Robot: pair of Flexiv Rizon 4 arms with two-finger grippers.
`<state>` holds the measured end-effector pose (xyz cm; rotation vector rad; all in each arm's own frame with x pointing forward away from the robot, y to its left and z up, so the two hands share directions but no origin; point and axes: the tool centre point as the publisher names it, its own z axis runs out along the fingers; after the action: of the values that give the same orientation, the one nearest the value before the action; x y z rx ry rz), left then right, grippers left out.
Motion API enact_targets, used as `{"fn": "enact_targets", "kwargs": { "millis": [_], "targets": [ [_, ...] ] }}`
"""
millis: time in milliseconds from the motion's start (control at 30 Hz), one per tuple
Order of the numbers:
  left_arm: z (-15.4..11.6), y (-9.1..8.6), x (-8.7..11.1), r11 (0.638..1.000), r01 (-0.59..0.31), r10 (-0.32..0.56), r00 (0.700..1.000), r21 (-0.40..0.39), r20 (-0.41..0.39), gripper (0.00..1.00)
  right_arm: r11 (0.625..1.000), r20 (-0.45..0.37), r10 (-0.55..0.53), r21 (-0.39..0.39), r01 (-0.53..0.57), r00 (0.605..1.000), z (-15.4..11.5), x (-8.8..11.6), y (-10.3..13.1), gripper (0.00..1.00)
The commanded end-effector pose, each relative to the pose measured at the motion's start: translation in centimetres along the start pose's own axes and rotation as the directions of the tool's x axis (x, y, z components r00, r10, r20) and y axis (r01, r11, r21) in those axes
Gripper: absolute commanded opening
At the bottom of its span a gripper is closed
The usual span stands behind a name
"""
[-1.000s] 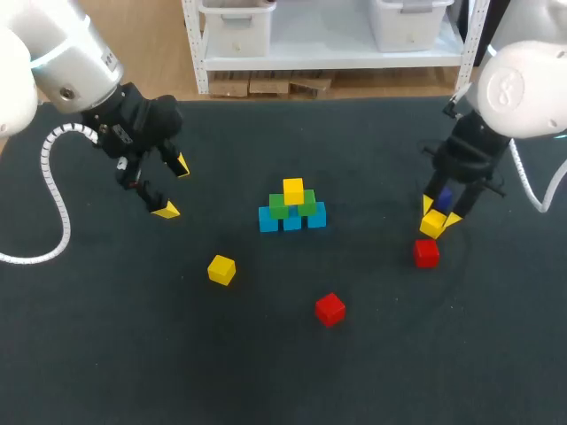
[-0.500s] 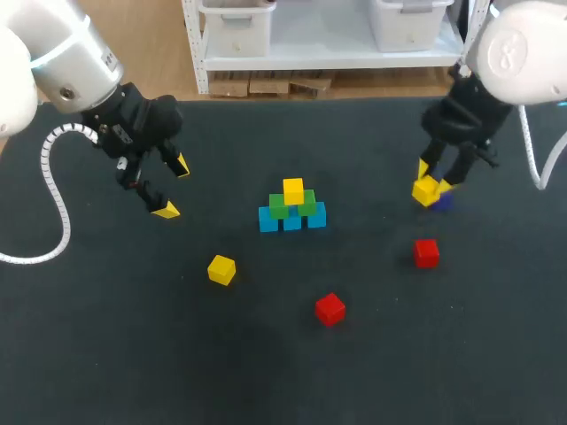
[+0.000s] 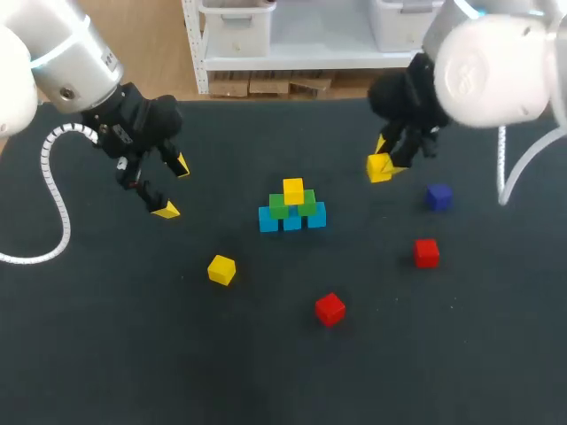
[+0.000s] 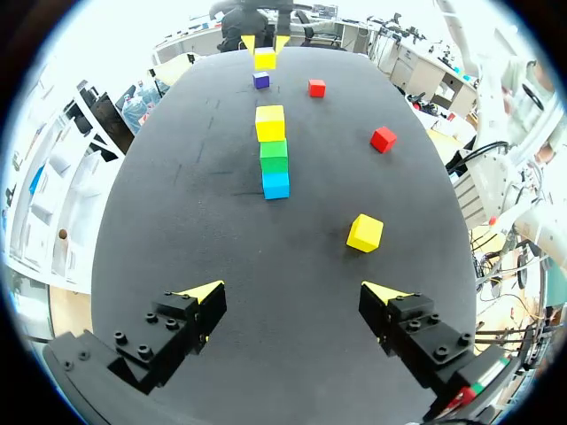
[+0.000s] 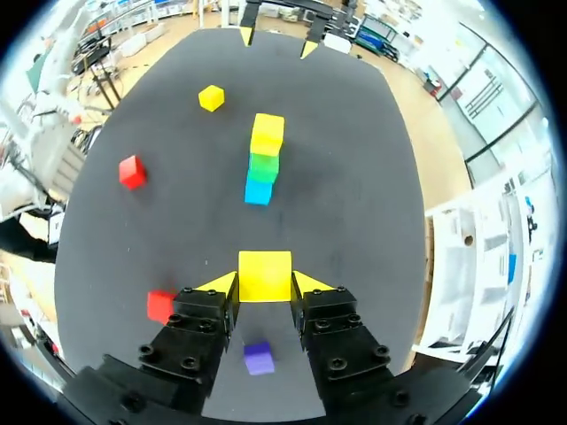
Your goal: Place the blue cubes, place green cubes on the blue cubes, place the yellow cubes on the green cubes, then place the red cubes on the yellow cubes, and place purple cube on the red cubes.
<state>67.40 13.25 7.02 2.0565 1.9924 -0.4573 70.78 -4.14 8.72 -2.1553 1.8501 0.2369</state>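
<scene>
With the right gripper (image 3: 387, 163) clenched on a yellow cube (image 5: 264, 275) right of the stack (image 3: 292, 215) and the left gripper (image 3: 173, 188) released well left of it, a low or off-centre approach is likely to knock the top cube (image 3: 293, 189) off the green cubes (image 3: 278, 207).

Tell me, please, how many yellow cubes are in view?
3: one yellow cube tops the stack, a loose yellow cube lies on the table, the right gripper holds a third yellow cube.
</scene>
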Motion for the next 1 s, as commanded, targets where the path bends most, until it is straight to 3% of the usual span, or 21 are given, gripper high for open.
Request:
{"fn": "enact_targets", "kwargs": {
  "millis": [33,267,533,1000],
  "targets": [
    [0.0,0.0,0.1,1.0,-0.002,0.002,1.0,-0.002,0.001,1.0,1.0,-0.009,0.022,0.001,-0.022,1.0,1.2,-1.4,0.1,0.0],
    [0.0,0.0,0.1,1.0,-0.002,0.002,1.0,-0.002,0.001,1.0,0.997,0.001,0.065,-0.032,-0.065,0.998,1.6,-3.6,-0.3,0.0],
    [0.0,0.0,0.1,1.0,-0.002,0.002,1.0,-0.002,0.001,1.0,0.999,0.004,0.043,-0.033,-0.042,0.999,1.9,-5.8,-0.4,0.0],
    [0.0,0.0,0.1,1.0,-0.002,0.002,1.0,-0.002,0.001,1.0,0.997,-0.015,0.074,-0.023,-0.075,0.997,3.7,-7.3,0.1,0.0]
  ]
}}
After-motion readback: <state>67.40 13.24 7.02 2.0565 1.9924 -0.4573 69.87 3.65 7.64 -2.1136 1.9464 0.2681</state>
